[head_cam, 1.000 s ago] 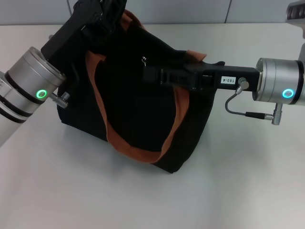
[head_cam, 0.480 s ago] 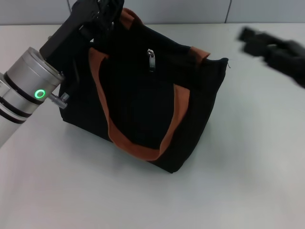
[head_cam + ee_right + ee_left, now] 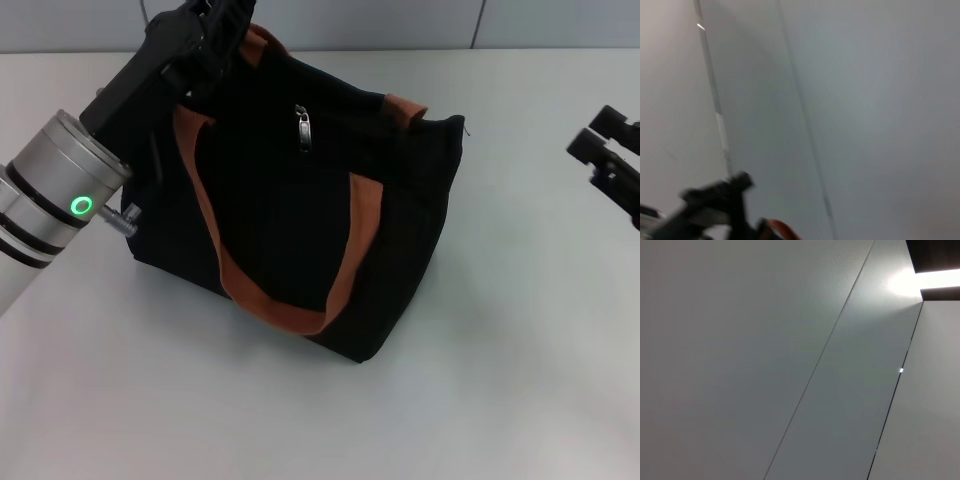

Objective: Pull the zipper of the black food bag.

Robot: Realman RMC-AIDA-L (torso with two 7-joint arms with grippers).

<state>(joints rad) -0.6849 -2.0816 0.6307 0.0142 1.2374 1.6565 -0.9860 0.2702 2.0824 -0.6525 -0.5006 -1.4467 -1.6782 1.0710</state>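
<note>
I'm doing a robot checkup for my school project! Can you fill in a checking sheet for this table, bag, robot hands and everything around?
Surface: white table, bare around the bag.
Job's things: black food bag upright; silver zipper on its top.
Clutter: nothing seen.
Grippers: left gripper at the bag's far left top corner; right gripper off to the right, clear of the bag, open.
Cables: nothing seen.
Surroundings: pale panelled wall behind.

No text, label, brand, number or sign can be read anywhere in these views.
</note>
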